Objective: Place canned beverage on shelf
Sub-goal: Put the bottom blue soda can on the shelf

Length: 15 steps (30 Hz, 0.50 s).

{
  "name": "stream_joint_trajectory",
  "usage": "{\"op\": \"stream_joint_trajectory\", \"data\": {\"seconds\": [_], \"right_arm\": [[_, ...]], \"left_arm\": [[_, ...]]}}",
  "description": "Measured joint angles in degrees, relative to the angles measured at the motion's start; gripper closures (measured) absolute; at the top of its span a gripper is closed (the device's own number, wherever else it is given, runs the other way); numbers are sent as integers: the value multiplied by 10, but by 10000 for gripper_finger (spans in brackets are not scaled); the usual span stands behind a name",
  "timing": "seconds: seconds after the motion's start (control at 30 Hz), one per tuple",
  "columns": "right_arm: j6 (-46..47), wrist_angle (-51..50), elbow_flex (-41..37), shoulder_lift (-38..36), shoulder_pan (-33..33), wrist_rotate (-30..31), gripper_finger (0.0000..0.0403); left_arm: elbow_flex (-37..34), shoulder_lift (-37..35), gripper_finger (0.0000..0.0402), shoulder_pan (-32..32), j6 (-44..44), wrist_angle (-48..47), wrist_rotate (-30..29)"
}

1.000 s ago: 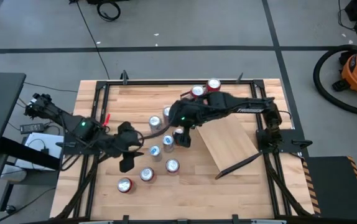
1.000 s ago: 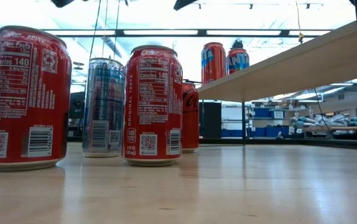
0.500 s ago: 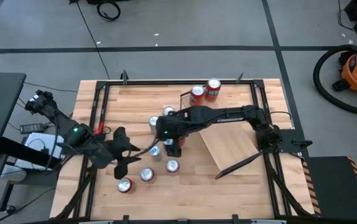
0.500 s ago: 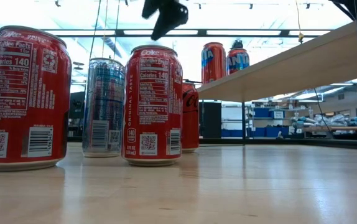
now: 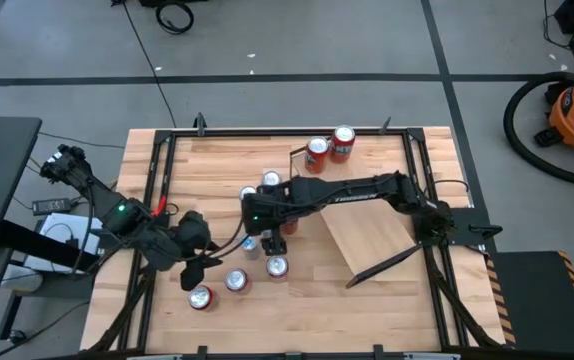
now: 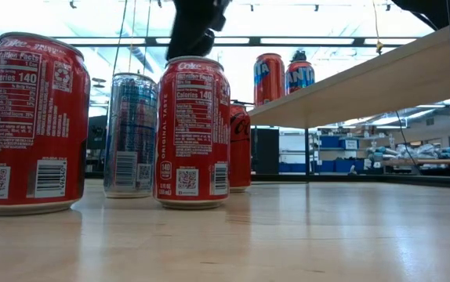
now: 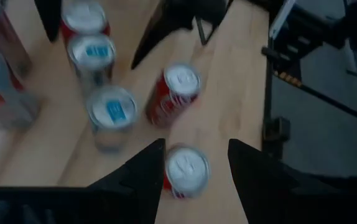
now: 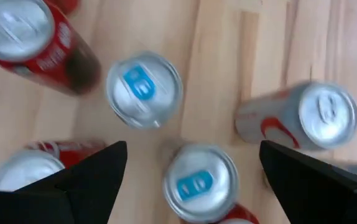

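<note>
**Right gripper spread wide above the can cluster; shelf carries two cans**

The right gripper (image 5: 275, 240) hangs over the loose cans at mid-table, fingers (image 8: 85, 174) spread wide and empty, a blue-tabbed can (image 8: 200, 182) directly between them and below. The left gripper (image 5: 196, 268) sits at the cluster's left edge, fingers partly apart and holding nothing, with a red can (image 7: 186, 170) below the gap. The shelf (image 5: 367, 232) stands level on the table's right half. Two cans (image 5: 329, 147) stand at its far end. Remaining cans stand upright on the tabletop (image 5: 217, 160).
</note>
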Motion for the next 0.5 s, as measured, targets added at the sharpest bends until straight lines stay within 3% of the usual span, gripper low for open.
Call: {"op": "stream_joint_trajectory", "data": {"seconds": [0.13, 0.5], "right_arm": [[23, 36, 0, 0, 3, -27, 26], [8, 104, 0, 10, 11, -28, 26]], "left_arm": [[0, -6, 216, -7, -42, -46, 22], [0, -62, 216, -48, -112, -127, 0]]}}
